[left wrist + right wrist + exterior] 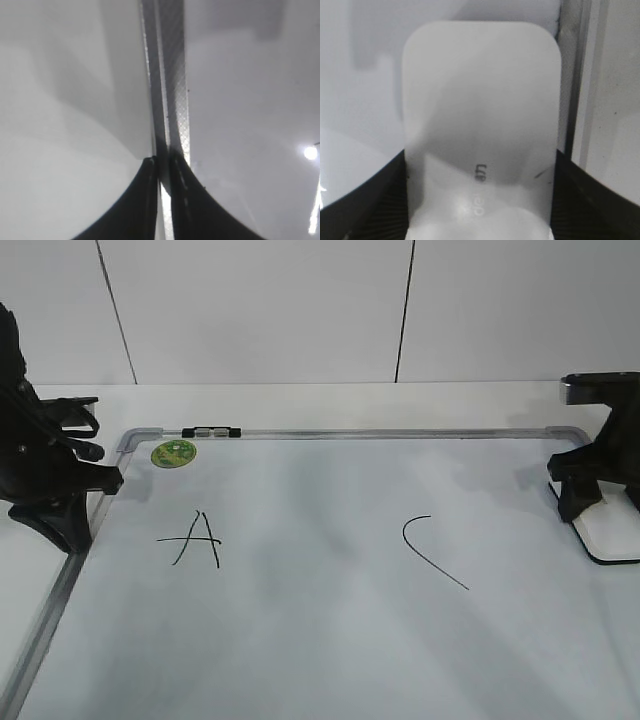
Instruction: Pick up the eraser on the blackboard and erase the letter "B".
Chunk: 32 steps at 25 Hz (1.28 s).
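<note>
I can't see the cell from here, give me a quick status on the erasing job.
Left end effector shut, parked over the blackboard frame. Right end effector straddling the eraser at right edge. No "B" visible between "A" and curve.

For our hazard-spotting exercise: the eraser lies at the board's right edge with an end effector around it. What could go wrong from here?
1. The right end effector straddles the eraser close beside the frame of the blackboard; a lift or slide might catch that frame.
2. No "B" shows between the "A" and the curve, so a wipe there could smear either letter.
</note>
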Each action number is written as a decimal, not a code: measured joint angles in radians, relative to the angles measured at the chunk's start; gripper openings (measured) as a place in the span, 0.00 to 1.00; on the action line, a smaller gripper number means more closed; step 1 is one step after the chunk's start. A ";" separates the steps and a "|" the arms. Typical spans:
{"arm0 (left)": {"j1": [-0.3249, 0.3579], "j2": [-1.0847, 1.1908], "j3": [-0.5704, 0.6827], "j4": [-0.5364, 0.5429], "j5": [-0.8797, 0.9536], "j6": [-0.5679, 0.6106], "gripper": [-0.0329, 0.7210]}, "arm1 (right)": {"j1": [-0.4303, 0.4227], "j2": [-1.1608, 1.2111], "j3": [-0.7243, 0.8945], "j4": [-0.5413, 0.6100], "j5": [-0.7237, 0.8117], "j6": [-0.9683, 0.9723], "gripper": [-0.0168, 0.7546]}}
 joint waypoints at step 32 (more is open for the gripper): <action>0.000 0.000 0.000 0.000 0.012 0.006 0.09 | -0.002 0.017 -0.087 -0.004 0.132 0.000 0.88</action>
